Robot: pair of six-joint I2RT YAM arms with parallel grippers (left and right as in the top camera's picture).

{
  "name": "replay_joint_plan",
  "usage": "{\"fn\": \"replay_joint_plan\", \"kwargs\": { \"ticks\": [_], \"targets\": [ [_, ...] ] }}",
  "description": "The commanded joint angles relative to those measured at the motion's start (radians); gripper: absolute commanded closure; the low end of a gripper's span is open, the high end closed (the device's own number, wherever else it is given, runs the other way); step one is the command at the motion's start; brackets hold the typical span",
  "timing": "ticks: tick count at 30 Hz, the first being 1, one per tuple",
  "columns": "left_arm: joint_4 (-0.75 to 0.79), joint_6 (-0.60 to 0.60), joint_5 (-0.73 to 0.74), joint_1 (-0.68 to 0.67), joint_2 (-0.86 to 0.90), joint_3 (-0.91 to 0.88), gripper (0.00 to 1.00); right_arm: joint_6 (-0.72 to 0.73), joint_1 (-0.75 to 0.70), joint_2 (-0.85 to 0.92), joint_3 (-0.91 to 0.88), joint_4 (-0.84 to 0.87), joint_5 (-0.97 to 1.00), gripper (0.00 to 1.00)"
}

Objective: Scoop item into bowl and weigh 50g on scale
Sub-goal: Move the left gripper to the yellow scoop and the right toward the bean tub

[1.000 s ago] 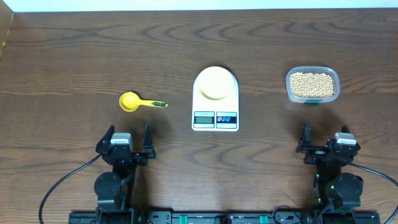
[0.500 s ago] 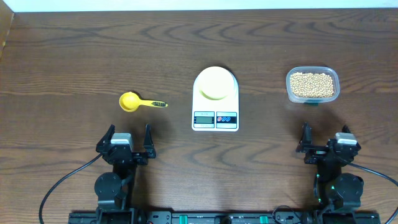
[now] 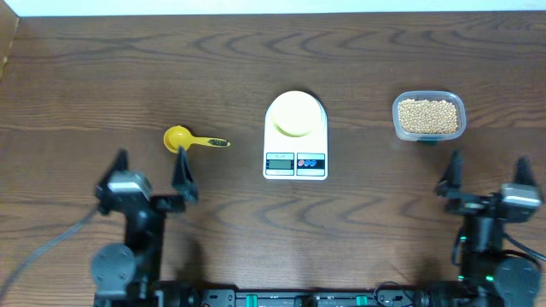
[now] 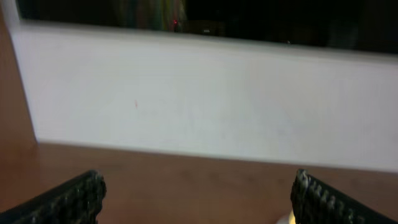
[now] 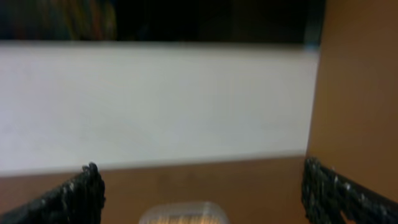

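**Inspector:** What has changed since the earlier frame?

**Assessor:** Both arms have risen and swung outward. Nothing on the table (image 3: 341, 51) has shifted. The left gripper (image 3: 151, 162) hangs with its jaws wide apart and empty, and the right gripper (image 3: 488, 166) does the same.

**Inspector:** Where are the task items?

**Assessor:** The yellow scoop (image 3: 179, 138) lies just beyond the left gripper. The bowl (image 3: 295, 114) sits empty on the scale (image 3: 295, 162) at centre. All the beans (image 3: 426, 117) are in the clear tub (image 3: 396, 109), beyond the right gripper.

**Inspector:** What are the risks?

**Assessor:** One left finger is much higher than the scoop, so an off-line descent could knock it aside. Its thin handle lies flat and is likely hard to pinch. A loaded scoop must travel from tub to bowl, and round beans could spill and roll.

**Inspector:** What is unclear?

**Assessor:** The scale's display is unreadable. Both wrist views are blurred. The right one catches only the tub's top edge.
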Motion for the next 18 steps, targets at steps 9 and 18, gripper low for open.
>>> {"fn": "replay_joint_plan", "kwargs": {
  "ticks": [9,18],
  "targets": [
    [-0.526,0.050,-0.034,0.003,0.701,0.671,0.02,-0.003,-0.008,0.665,0.663,-0.547,-0.066,0.01],
    [-0.809,0.042,-0.101,0.013,0.898,0.696,0.02,0.037,-0.008,0.928,0.734,-0.667,-0.572,0.01]
  ]
}}
